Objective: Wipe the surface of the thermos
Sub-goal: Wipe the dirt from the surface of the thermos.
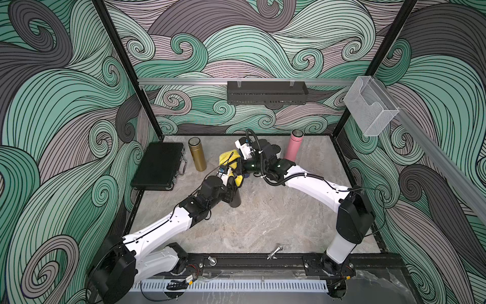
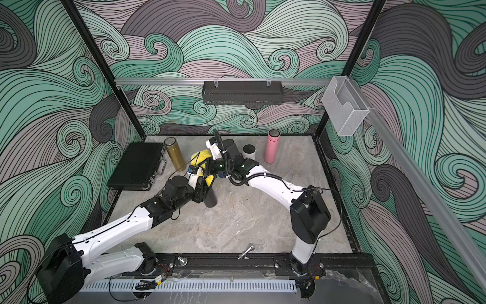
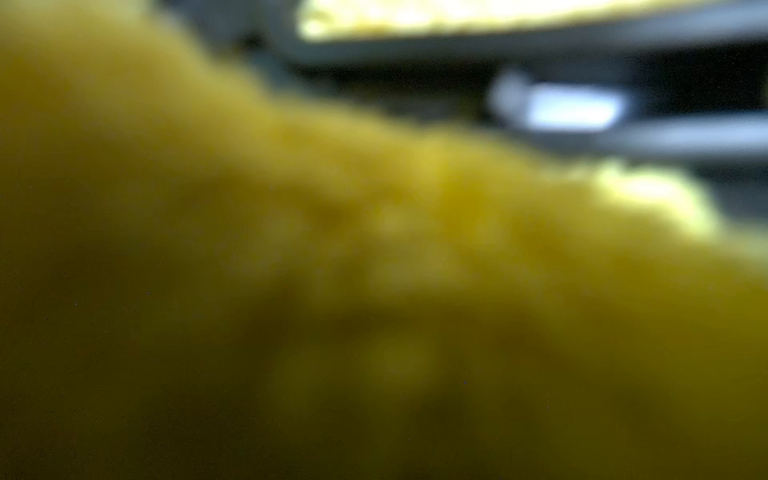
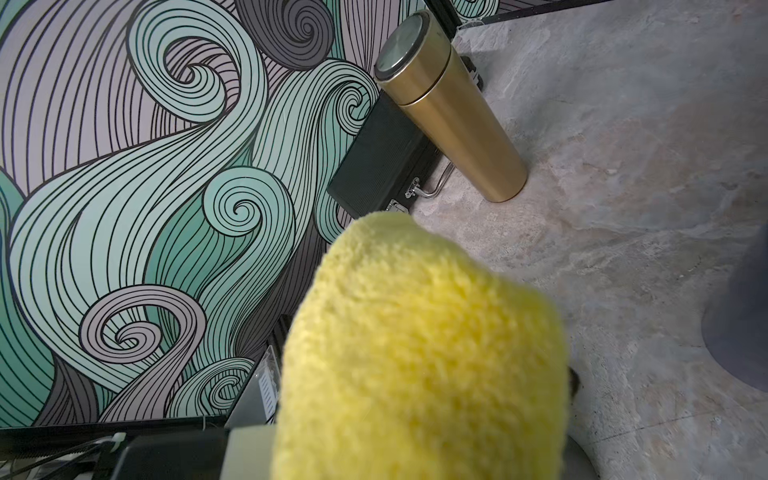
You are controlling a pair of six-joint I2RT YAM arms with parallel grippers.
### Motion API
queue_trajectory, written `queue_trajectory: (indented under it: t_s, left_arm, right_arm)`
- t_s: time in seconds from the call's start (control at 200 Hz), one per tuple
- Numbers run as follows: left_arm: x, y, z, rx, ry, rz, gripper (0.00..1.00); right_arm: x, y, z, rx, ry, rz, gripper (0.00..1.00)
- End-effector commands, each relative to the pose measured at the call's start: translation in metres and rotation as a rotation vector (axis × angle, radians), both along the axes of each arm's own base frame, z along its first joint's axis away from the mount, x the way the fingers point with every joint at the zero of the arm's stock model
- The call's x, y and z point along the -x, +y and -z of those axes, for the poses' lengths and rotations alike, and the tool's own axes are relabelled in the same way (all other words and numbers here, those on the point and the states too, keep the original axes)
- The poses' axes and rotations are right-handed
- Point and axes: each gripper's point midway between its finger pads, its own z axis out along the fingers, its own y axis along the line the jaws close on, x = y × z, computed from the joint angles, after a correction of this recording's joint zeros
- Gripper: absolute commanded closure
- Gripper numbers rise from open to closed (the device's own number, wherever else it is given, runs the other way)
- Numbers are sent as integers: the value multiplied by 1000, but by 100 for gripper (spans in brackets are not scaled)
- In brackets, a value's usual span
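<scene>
A dark thermos stands mid-table, its upper part inside my left gripper, which is shut on it. A fluffy yellow cloth is draped over the thermos top. My right gripper comes in from the right and is shut on this cloth. In the right wrist view the cloth covers the jaws, and the dark thermos shows at the edge. In the left wrist view the blurred cloth hides the jaws and the thermos.
A gold thermos stands next to a black case at the back left. A pink thermos and a white one with a dark lid stand behind the right arm. A metal bolt lies near the front rail.
</scene>
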Motion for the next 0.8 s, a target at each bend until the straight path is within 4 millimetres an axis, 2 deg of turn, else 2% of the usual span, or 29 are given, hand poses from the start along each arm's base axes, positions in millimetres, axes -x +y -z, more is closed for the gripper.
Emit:
queue_trajectory:
  t_s: [0.0,0.11,0.335,0.545,0.68,0.796]
  left_arm:
    - [-9,-11,-28,51,-79,7,100]
    - [-15,-4,-28,25,-78,-43,100]
    - [-22,6,-25,-16,-77,-111,100]
    - [-22,10,-27,-13,-77,-131,100]
    - [-19,17,-47,43,-58,-185,100]
    - [-16,30,-72,110,23,-302,100]
  right_arm:
    - [15,11,-3,-17,-11,-59,100]
    - [36,8,0,-12,-11,-91,100]
    - [83,-12,0,-19,-19,-143,100]
    - [106,-47,6,14,-25,-106,100]
    - [108,-77,9,64,-61,-13,100]
    - [109,-91,19,83,-102,26,100]
